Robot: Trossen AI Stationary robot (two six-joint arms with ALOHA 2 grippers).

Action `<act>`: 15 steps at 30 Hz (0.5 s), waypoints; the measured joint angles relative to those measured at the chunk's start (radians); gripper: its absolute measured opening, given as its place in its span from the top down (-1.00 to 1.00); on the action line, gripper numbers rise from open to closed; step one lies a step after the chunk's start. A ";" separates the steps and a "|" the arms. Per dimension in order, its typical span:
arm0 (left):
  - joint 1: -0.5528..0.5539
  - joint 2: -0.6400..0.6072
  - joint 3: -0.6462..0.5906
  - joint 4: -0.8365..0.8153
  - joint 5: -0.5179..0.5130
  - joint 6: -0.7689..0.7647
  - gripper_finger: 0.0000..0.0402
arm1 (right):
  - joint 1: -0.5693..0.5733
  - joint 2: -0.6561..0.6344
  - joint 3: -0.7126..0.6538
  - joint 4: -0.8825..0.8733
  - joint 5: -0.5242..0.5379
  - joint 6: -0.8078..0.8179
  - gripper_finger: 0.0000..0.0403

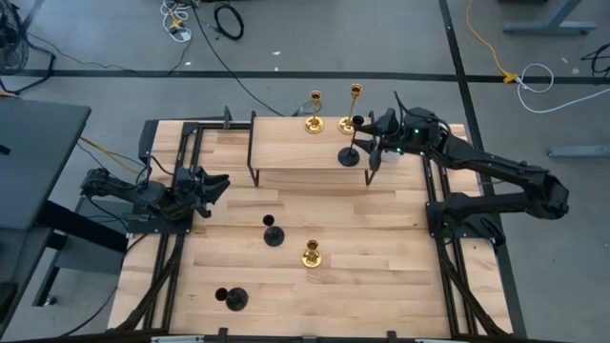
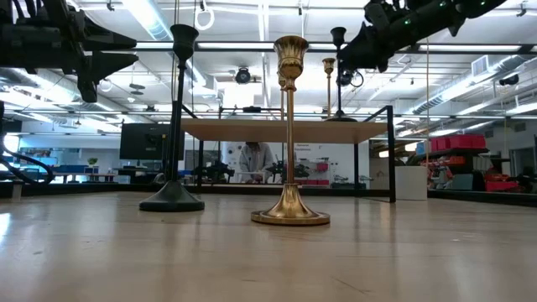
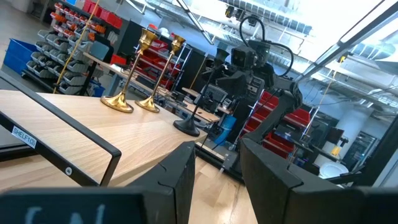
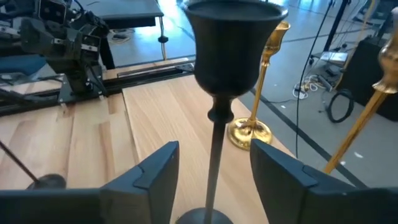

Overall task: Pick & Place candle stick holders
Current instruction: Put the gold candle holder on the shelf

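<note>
A raised wooden shelf (image 1: 295, 152) at the table's far side carries two gold candle stick holders (image 1: 315, 124) (image 1: 348, 124) and one black holder (image 1: 349, 157), each upright on its round base. My right gripper (image 4: 213, 149) stands open around the black holder's thin stem (image 4: 214, 168), below its cup (image 4: 233, 50), with a gap on each side. On the table top stand a black holder (image 1: 274, 235), a gold holder (image 1: 311, 255) and another black holder (image 1: 235, 299). My left gripper (image 1: 214, 183) waits open at the table's left edge.
The shelf stands on thin black legs (image 1: 254, 176) above the table. Black frame rails (image 1: 176, 238) (image 1: 448, 248) run along both sides. The table's middle between the shelf and the three standing holders is bare wood (image 1: 381, 238).
</note>
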 joint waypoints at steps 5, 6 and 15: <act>0.000 0.000 0.000 0.000 0.000 0.000 0.35 | 0.000 -0.071 0.000 -0.075 0.001 -0.033 0.00; 0.000 0.000 0.000 0.000 0.000 0.000 0.35 | 0.000 -0.087 0.000 -0.105 0.005 -0.039 0.01; 0.000 0.000 0.000 0.000 0.000 0.000 0.35 | 0.020 -0.233 0.000 -0.371 -0.074 -0.027 0.05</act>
